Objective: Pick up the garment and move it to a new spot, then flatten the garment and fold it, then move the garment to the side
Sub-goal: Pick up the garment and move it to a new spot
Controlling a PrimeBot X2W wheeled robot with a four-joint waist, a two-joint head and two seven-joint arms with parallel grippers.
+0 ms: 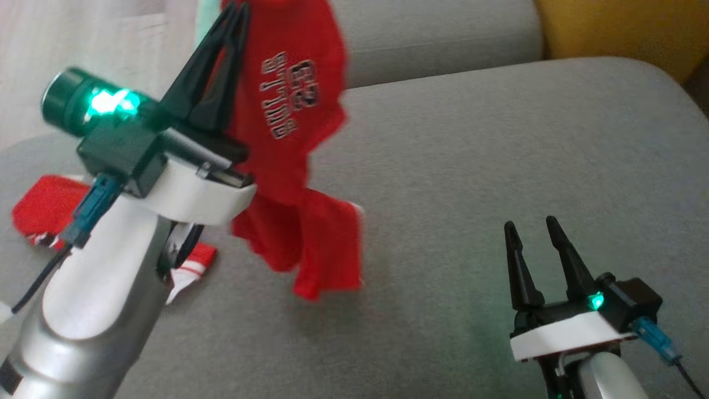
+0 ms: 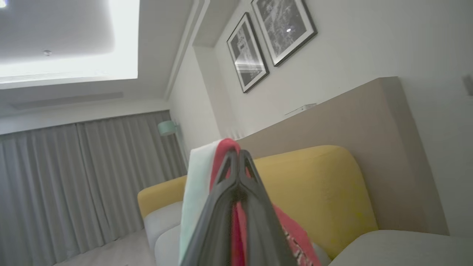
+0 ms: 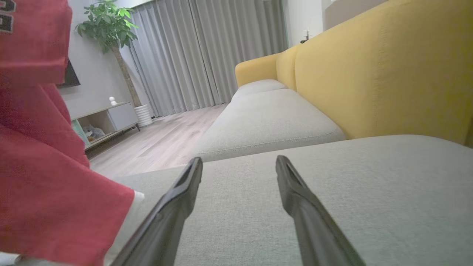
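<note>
A red jersey [image 1: 288, 166] with dark lettering hangs in the air over the grey sofa seat [image 1: 498, 166]. My left gripper [image 1: 235, 11] is shut on its top edge, fingers pointing up at the head view's upper left. In the left wrist view the fingers [image 2: 236, 155] pinch red cloth [image 2: 238, 229], with a pale mint cloth [image 2: 196, 192] beside it. The jersey's lower hem dangles near the seat and fills the left of the right wrist view [image 3: 44, 166]. My right gripper [image 1: 534, 227] stands open and holds nothing at the lower right, just above the seat [image 3: 240, 164].
Another red garment with white stripes [image 1: 50, 210] lies on the seat at the left, partly behind my left arm. The yellow sofa back [image 3: 369, 74] runs along the far side. A plant [image 3: 107, 26], a low cabinet [image 3: 107, 118] and curtains [image 3: 207, 51] stand beyond the wooden floor.
</note>
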